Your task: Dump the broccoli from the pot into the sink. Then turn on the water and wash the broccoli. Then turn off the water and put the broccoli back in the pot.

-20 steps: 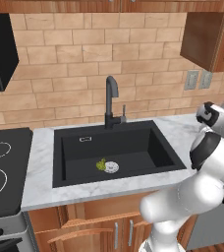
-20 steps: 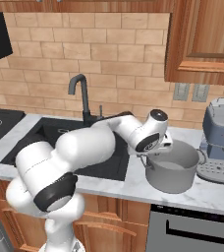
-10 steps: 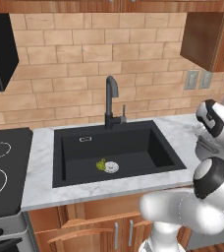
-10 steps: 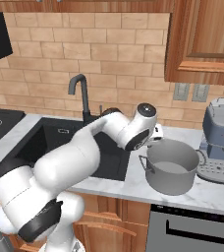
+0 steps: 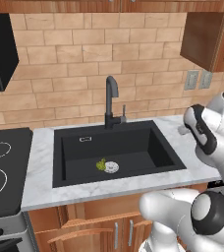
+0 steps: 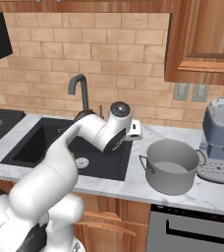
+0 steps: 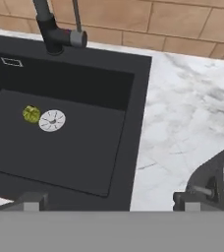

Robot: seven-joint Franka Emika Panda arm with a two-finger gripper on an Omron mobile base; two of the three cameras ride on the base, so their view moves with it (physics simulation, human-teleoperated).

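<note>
broccoli (image 7: 31, 114) sits on the sink (image 5: 133, 152) floor, touching the drain (image 7: 51, 120) on the side away from the pot (image 6: 170, 167); pot stands upright on the bench at the sink's right edge, looks empty. No water running from the faucet (image 5: 111, 101). Jaws (image 7: 109, 201) wide, holding nothing, over the sink's right rim. Floret likely light, lumpy, a bit crushable, slick once wet: pinch across the crown, gentle force. Lever (image 7: 76, 15) is thin, nudge it from the side
</note>
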